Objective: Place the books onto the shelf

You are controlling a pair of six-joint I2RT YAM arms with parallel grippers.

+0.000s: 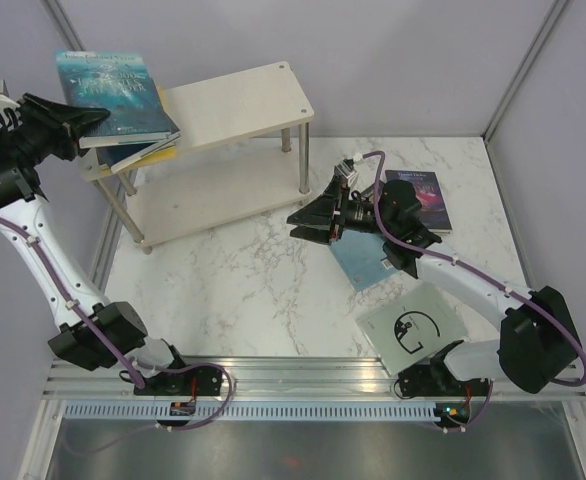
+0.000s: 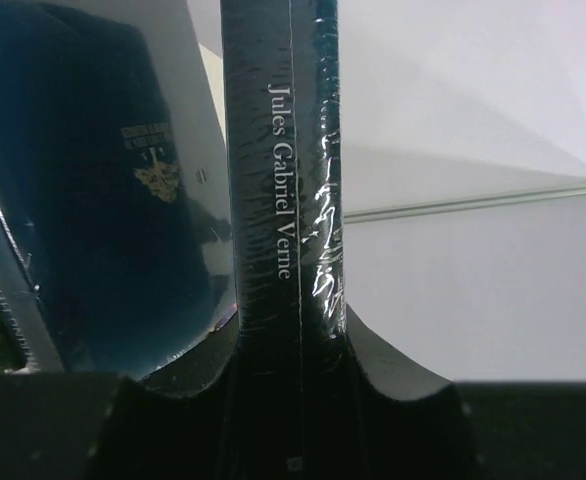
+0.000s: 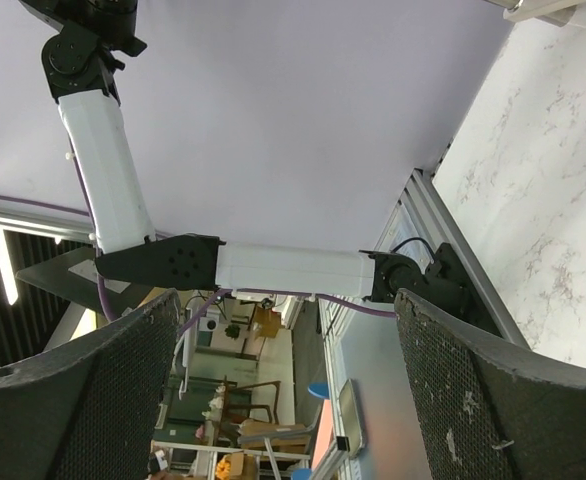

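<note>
While left end effector point(image 1: 95, 117) clamps teal book point(image 1: 113, 85), right end effector point(image 1: 298, 224) agape

The teal ocean book point(image 1: 113, 95) between the black jaws of the left gripper point(image 1: 91, 120) has a dark spine with white lettering. Beside those jaws is a navy book point(image 2: 123, 200) with a gold crest, on the pale wood-grain shelf point(image 1: 243, 100). Behind the right gripper's point(image 1: 303, 226) black jaws, a light blue book point(image 1: 365, 265) and a purple galaxy book point(image 1: 423, 195) lie on the white, grey-veined marble counter point(image 1: 243, 280).
</note>
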